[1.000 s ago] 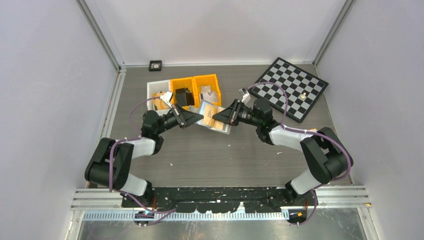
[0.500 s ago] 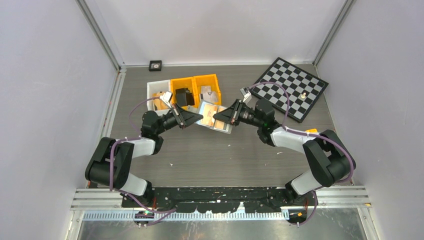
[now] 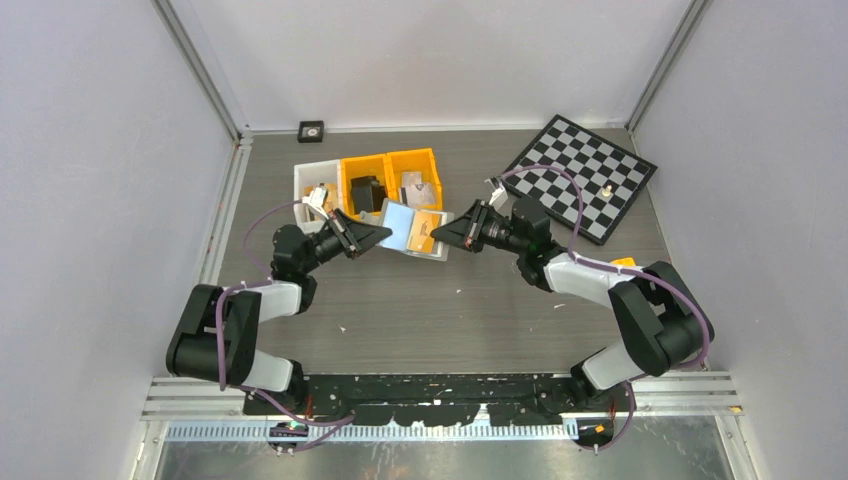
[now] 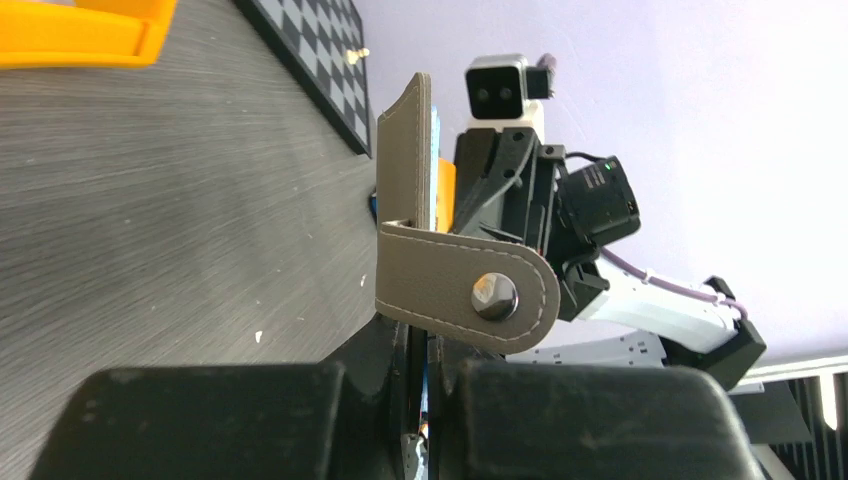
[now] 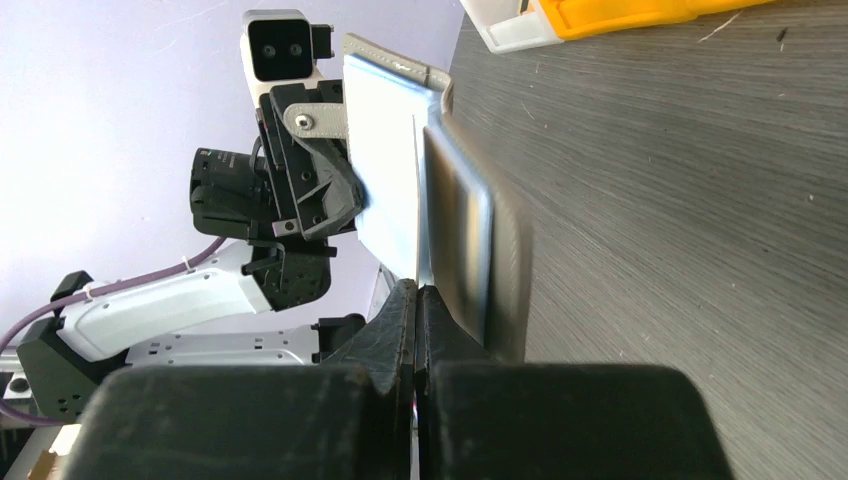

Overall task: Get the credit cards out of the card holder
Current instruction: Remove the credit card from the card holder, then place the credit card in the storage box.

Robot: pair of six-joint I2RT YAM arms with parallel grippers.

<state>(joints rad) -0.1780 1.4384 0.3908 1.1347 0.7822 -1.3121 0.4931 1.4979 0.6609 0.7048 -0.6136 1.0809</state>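
Note:
The card holder [image 3: 392, 210] is a grey stitched case with a snap strap [image 4: 465, 290]. It hangs above the table between the two arms, and my left gripper [image 3: 383, 236] is shut on its near end. It is open, with a pale blue panel by the left gripper and an orange card by the right one. My right gripper [image 3: 443, 237] is shut on a thin card edge [image 5: 415, 200], with the orange card right at its tips. In the right wrist view the pale blue panel [image 5: 385, 170] faces me, and a blurred tan panel [image 5: 460, 230] sits beside the fingers.
Two orange bins [image 3: 428, 160] and a white bin [image 3: 303, 180] holding small parts stand just behind the card holder. A chessboard [image 3: 585, 180] with one small piece [image 3: 607, 188] lies at the back right. A small black square [image 3: 311, 130] sits by the back wall.
My right gripper has shut on the card edge. The left arm has drawn back to the left with the card holder, and more of the cards now shows.

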